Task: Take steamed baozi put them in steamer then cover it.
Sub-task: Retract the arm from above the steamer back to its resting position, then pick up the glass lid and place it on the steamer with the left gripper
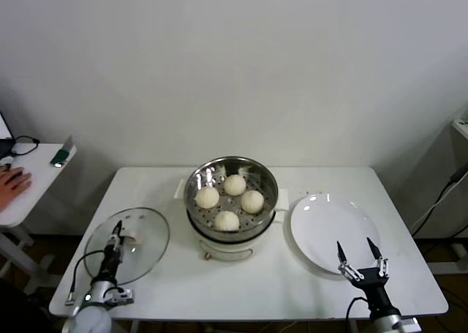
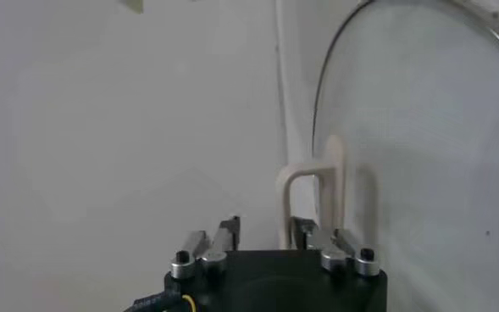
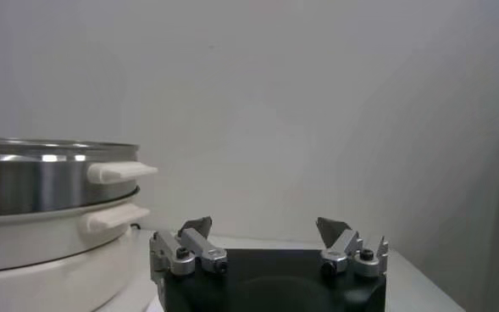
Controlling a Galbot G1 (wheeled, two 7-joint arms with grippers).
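Four cream-white baozi (image 1: pixel 208 197) sit on the perforated tray inside the shiny steamer (image 1: pixel 269 179) at the table's centre. The steamer also shows in the right wrist view (image 3: pixel 46 182). The glass cover (image 1: pixel 150 249) lies flat on the table at the front left. My left gripper (image 1: pixel 115 230) hovers over the cover, right at its white handle (image 1: pixel 132 238). In the left wrist view my left gripper (image 2: pixel 264 231) has its jaws a little apart, and the handle's bar stands between the fingers, not gripped. My right gripper (image 1: pixel 360 252) is wide open and empty at the front right.
A flat white plate (image 1: pixel 329 230) lies right of the steamer, just beyond my right gripper. A small side table (image 1: pixel 33 176) stands at the far left with a person's hand (image 1: pixel 11 181) and cables on it. The table's front edge is close to both grippers.
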